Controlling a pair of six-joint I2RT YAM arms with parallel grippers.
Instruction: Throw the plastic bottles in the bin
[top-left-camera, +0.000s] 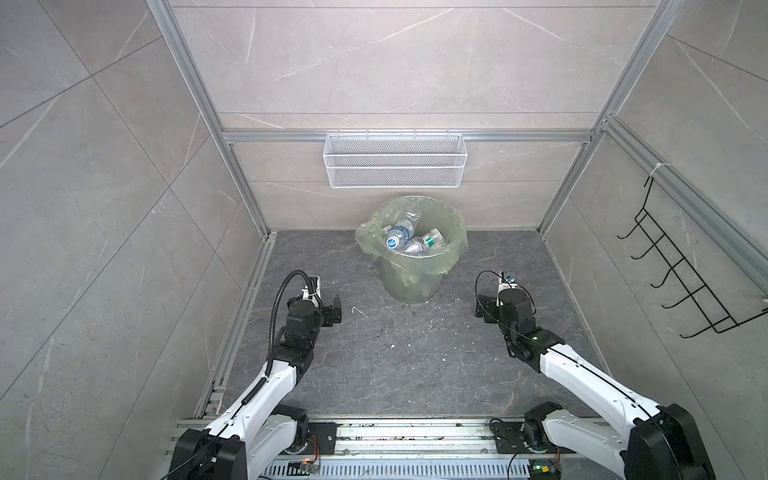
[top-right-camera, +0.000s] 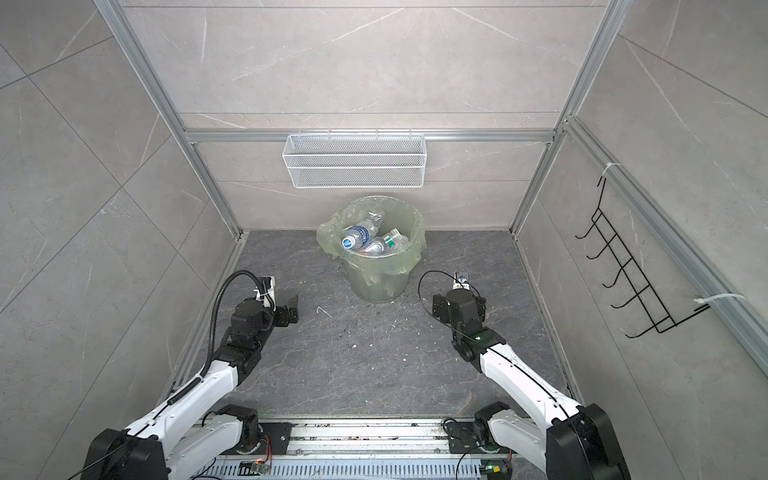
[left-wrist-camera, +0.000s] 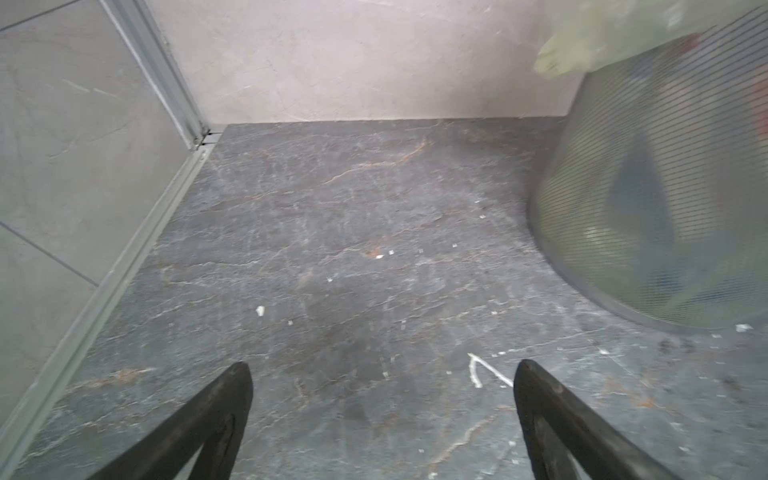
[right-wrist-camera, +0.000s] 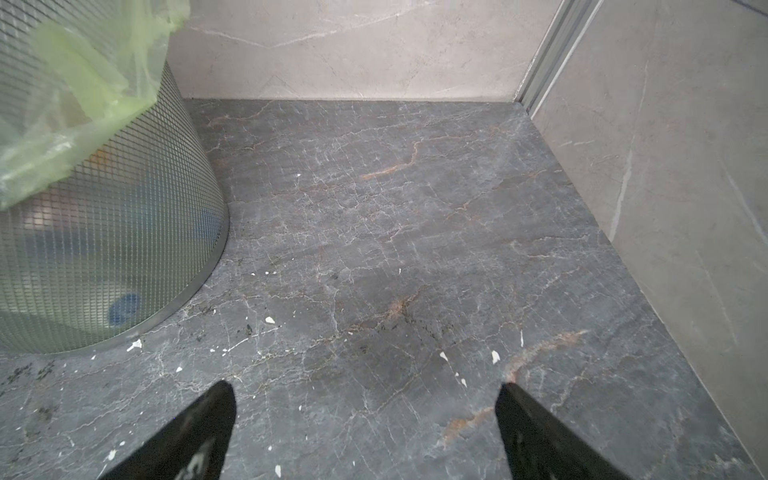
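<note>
The bin (top-left-camera: 409, 284) stands at the back of the dark floor (top-left-camera: 395, 361), against the rear wall, with a pale green bag (top-left-camera: 368, 243) folded out over its rim. The bottles (top-left-camera: 398, 237) lie heaped inside it, filling it close to the rim; a blue-labelled one (top-right-camera: 356, 237) leans on top, with a green-labelled one (top-right-camera: 390, 242) just beside it. No bottle shows on the floor around the bin in either top view. The left gripper (left-wrist-camera: 382, 370) hangs low over the floor in front of the bin and to its left, its jaws spread wide with nothing between them. The right gripper (right-wrist-camera: 365, 390) sits in front of the bin and to its right, likewise spread wide and empty. Neither touches the bin. Both wrist views catch the bin's meshed wall at one edge; blurred blue shapes show through it, probably caps or labels, though the view is too soft to be sure. Small white flecks (right-wrist-camera: 270, 320) dot the floor near the bin's foot. Above the bin a white mesh basket (top-left-camera: 395, 166) hangs on the rear wall, and well to the bin's right a black wire rack (top-left-camera: 683, 261) hangs on the side wall.
</note>
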